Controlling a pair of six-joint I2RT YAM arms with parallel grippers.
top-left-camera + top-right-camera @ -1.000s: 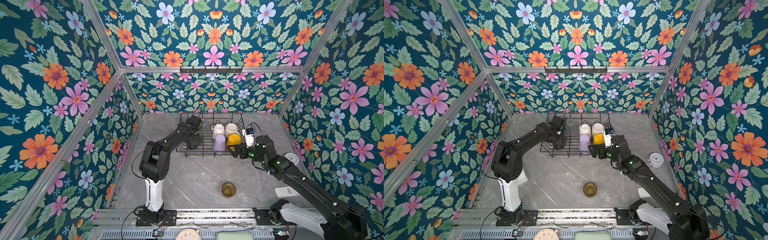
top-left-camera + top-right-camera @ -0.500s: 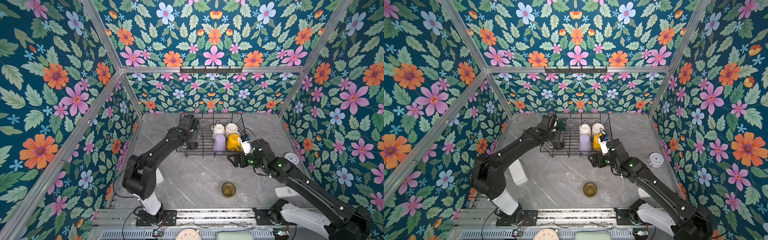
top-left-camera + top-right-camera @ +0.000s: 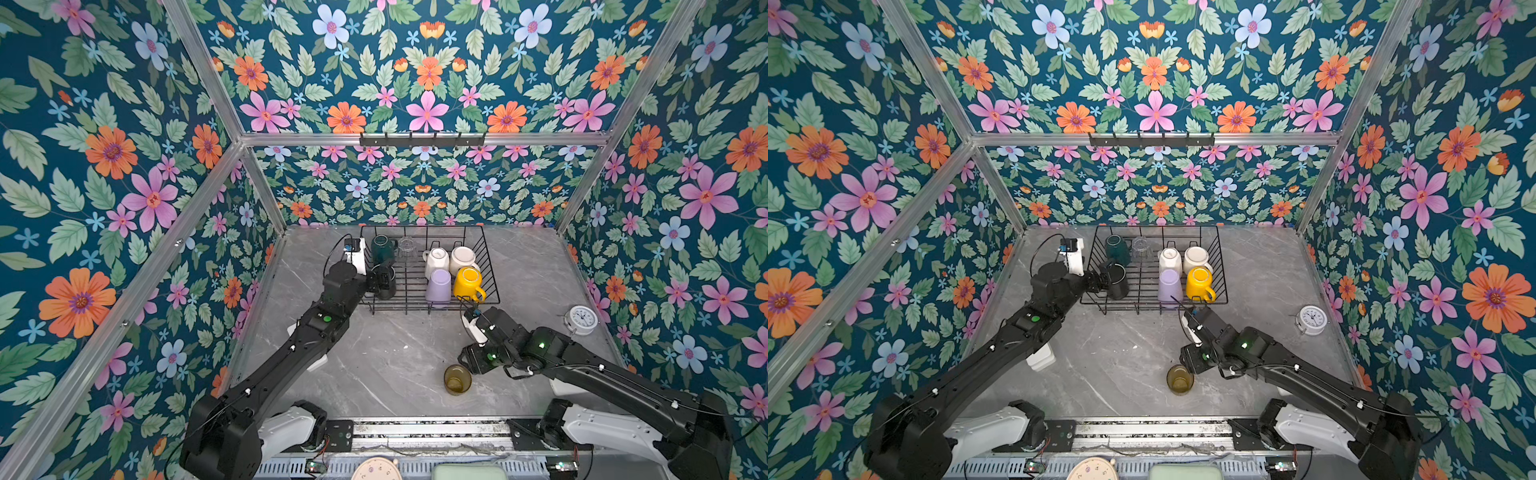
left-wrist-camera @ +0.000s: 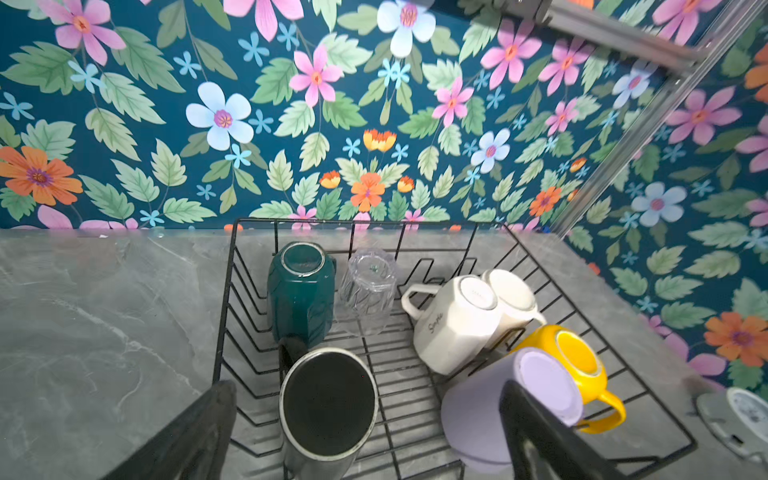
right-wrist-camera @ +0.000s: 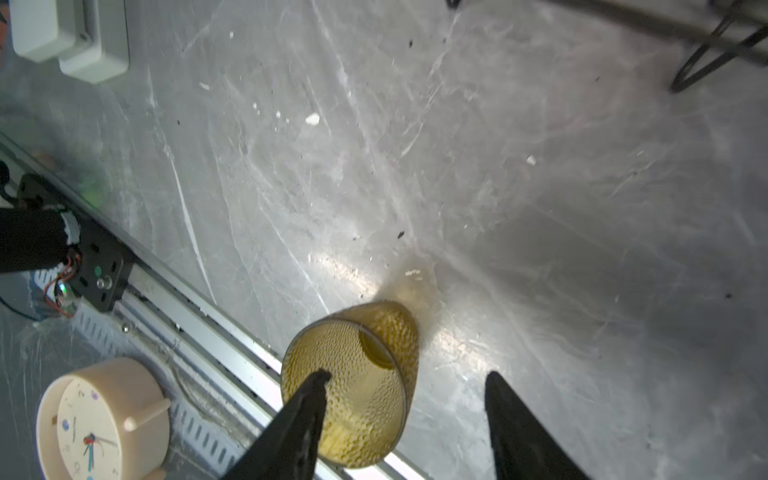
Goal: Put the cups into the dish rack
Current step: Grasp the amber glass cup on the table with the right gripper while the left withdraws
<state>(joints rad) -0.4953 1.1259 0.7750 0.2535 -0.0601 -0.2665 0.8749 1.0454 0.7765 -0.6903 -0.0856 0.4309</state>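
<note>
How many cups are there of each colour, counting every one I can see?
white: 2, the script mug and the other white mug
dark green mug: 1
black mug: 1
yellow mug: 1
lilac tumbler: 1
clear glass: 1
amber glass: 1
Total: 8

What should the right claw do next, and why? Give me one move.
Probably lower the right claw onto the amber glass and close. It is the only cup outside the rack, upright, one finger over its mouth, the other beside it.
</note>
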